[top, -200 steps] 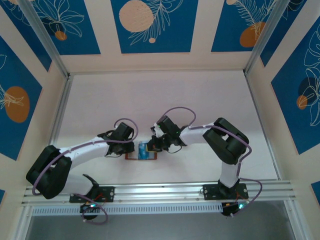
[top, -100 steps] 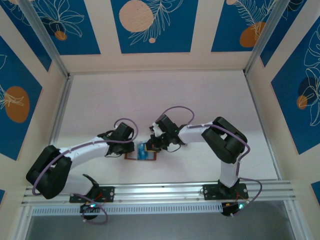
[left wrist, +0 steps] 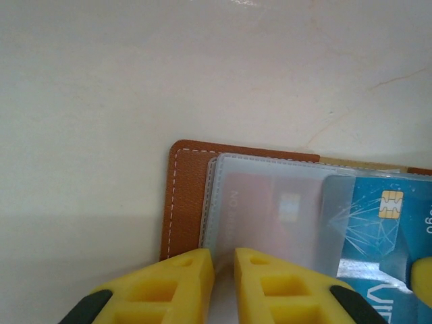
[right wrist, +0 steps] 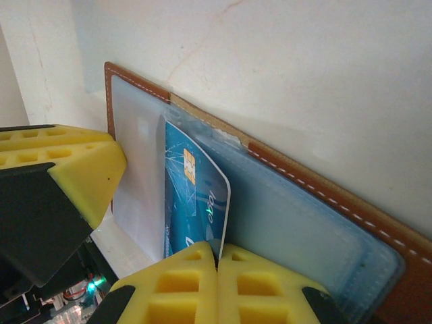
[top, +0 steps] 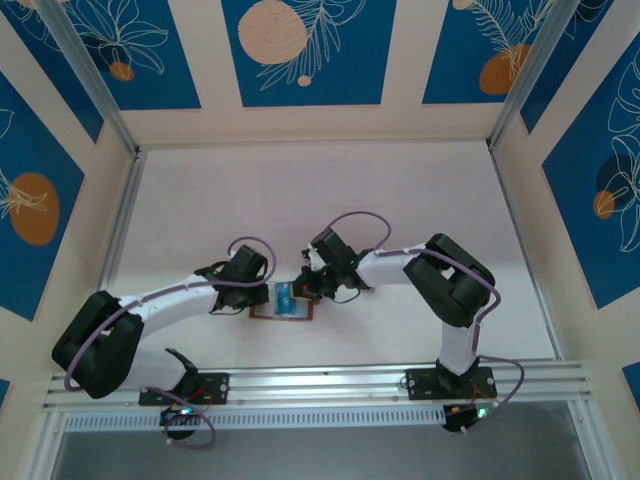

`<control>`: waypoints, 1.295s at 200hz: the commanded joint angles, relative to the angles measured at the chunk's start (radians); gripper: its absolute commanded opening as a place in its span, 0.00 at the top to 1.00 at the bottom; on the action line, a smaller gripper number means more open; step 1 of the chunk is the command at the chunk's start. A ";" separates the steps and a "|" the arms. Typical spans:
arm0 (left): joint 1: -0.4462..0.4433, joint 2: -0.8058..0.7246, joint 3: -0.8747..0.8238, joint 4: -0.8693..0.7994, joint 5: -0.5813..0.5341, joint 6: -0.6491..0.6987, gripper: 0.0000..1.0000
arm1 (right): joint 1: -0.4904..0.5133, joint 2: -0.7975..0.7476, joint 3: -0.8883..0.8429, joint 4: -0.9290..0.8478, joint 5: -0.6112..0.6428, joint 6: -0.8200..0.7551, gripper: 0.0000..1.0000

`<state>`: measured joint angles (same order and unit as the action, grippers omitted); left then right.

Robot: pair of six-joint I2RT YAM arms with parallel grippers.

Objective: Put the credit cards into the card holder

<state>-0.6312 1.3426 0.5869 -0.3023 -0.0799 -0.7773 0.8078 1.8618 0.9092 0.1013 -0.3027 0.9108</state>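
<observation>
One blue credit card, likely stiff and slick, sits edge-clamped in right gripper; left gripper is part open over card holder.

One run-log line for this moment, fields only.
stage: inserting card | left gripper: part open over card holder | right gripper: shut on blue card, partly inside clear sleeve | red card: already sleeved
</observation>
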 commanded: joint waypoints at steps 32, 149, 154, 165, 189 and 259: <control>0.010 0.021 -0.048 -0.046 -0.003 -0.005 0.82 | 0.043 0.042 0.006 -0.059 0.089 0.050 1.00; -0.003 0.009 -0.036 -0.041 0.005 -0.004 0.82 | 0.104 0.119 0.080 -0.046 0.081 0.098 1.00; -0.002 0.007 -0.035 -0.045 0.005 -0.003 0.82 | 0.102 0.119 0.077 -0.044 0.082 0.101 1.00; -0.005 -0.014 -0.033 -0.065 -0.010 -0.008 0.83 | 0.097 0.121 0.071 -0.042 0.083 0.102 1.00; -0.005 -0.133 -0.046 -0.137 -0.097 -0.033 0.81 | 0.086 0.132 0.068 -0.049 0.073 0.093 1.00; 0.016 -0.230 -0.089 -0.247 -0.139 -0.065 0.85 | 0.081 0.146 0.083 -0.059 0.030 0.058 1.00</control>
<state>-0.6281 1.0885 0.5343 -0.4988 -0.2150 -0.8272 0.8837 1.9526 1.0035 0.1539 -0.2905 0.9916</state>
